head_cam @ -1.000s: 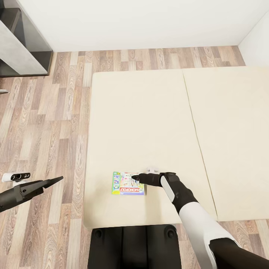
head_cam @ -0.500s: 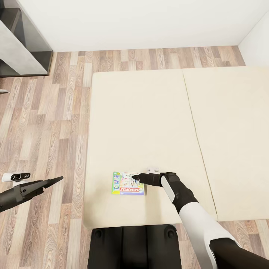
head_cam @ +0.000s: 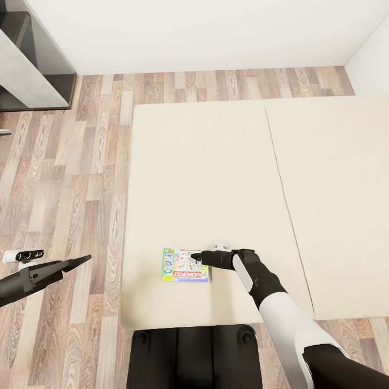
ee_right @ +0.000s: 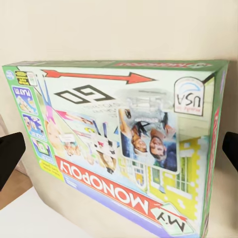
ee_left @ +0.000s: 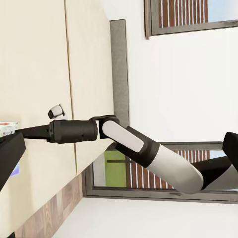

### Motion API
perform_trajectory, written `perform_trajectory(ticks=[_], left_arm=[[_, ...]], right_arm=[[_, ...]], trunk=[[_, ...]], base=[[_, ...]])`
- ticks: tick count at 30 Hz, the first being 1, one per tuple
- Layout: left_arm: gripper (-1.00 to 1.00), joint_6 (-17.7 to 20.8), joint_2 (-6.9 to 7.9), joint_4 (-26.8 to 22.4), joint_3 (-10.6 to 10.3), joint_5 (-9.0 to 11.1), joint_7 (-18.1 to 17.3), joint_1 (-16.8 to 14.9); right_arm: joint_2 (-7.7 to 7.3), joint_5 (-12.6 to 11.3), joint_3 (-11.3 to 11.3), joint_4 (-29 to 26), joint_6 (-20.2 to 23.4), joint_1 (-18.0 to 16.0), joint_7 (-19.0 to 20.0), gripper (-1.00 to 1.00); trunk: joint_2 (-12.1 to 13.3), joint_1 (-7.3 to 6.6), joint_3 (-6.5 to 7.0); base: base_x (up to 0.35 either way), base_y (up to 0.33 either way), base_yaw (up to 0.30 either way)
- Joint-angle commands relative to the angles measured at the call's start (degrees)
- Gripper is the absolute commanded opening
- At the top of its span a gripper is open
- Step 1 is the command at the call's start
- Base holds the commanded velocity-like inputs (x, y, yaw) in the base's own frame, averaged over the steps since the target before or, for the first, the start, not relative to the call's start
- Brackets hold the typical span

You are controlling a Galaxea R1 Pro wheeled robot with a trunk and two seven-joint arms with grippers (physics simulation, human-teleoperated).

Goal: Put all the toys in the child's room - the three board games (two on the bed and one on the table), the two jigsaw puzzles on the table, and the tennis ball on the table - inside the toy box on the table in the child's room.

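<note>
Beige mattress of the low bed (head_cam: 216,178) carries one thin green-bordered printed cardboard game box (head_cam: 185,265) near its foot edge. Right gripper (ee_right: 119,148) fingers spread wide, straddling it. Judged light, stiff, slippery; grip across opposite edges. Left gripper (head_cam: 81,261): state unclear.

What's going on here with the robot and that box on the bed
The robot stands at the foot of a beige bed and reaches its right pincer over a green Monopoly board game lying flat near the mattress edge. The right wrist view shows the pincer's fingers spread on either side of the box, so it is not gripped yet. The left pincer hangs over the wood floor, holding nothing.
</note>
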Motion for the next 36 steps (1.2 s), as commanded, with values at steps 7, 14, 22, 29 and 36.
perform_trajectory(ticks=[7,14,22,29,36], left_arm=[[1.00,0.61,0.02,0.00,0.00,-0.03,-0.22,-0.01],[1.00,0.61,0.02,-0.01,0.00,-0.03,-0.22,-0.01],[1.00,0.61,0.02,-0.01,0.00,-0.03,-0.22,-0.01],[1.00,0.61,0.02,-0.01,0.06,-0.03,-0.22,-0.01],[1.00,0.61,0.02,0.01,0.28,-0.03,-0.22,0.00]], right_arm=[[0.02,-0.32,0.04,-0.06,0.32,-0.01,-0.10,1.00],[0.03,-0.32,0.05,-0.06,0.37,-0.01,-0.10,1.00],[0.05,-0.32,0.08,-0.06,0.40,-0.01,-0.10,1.00],[0.11,-0.32,0.06,-0.06,0.41,-0.01,-0.10,1.00],[0.10,-0.32,0.08,-0.06,0.43,-0.01,-0.10,1.00]], trunk=[[-0.09,0.03,-0.06],[-0.09,0.03,-0.06],[-0.09,0.03,-0.06],[-0.09,0.03,-0.06],[-0.09,0.03,-0.06]], base=[[0.000,0.000,0.000],[0.000,0.000,0.000],[-0.003,0.000,0.000],[-0.032,0.000,0.000],[-0.006,0.000,0.000]])
